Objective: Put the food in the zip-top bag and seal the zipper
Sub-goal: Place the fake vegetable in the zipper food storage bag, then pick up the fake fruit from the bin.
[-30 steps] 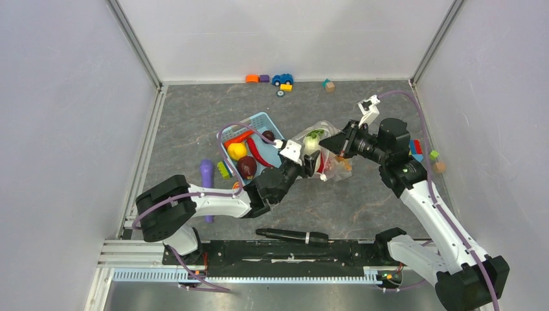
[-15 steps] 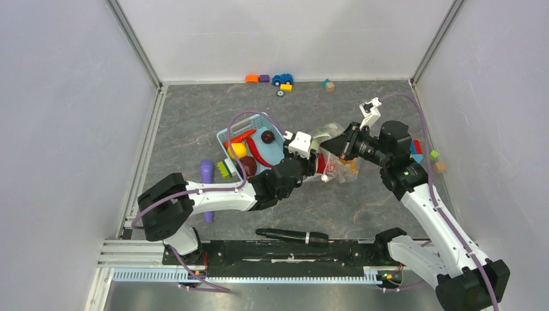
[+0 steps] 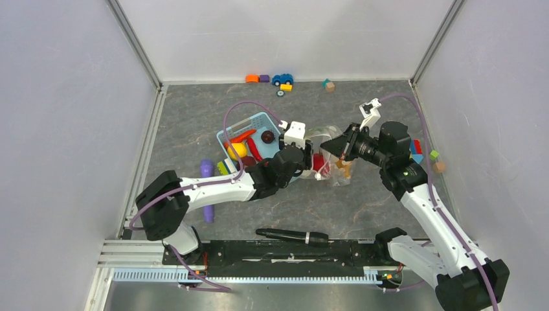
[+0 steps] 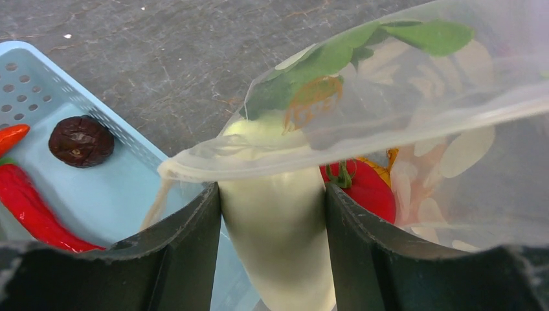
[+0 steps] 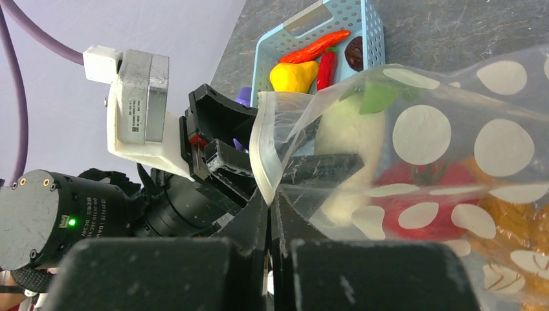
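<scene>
Lying in one basket (image 5: 353, 14): five foods (image 5: 292, 74); one white oblong (image 4: 275, 220) gripped.

Left arm (image 3: 213, 189) stretched forward and right, held low; left gripper (image 3: 311, 161) fingers (image 4: 184, 253) partly spread, clamped on the white food (image 4: 278, 227). Right arm (image 3: 430, 204) bent at elbow, wrist pointing left; right gripper (image 5: 269, 197) pinched tight on bag (image 5: 447, 129) edge.
</scene>
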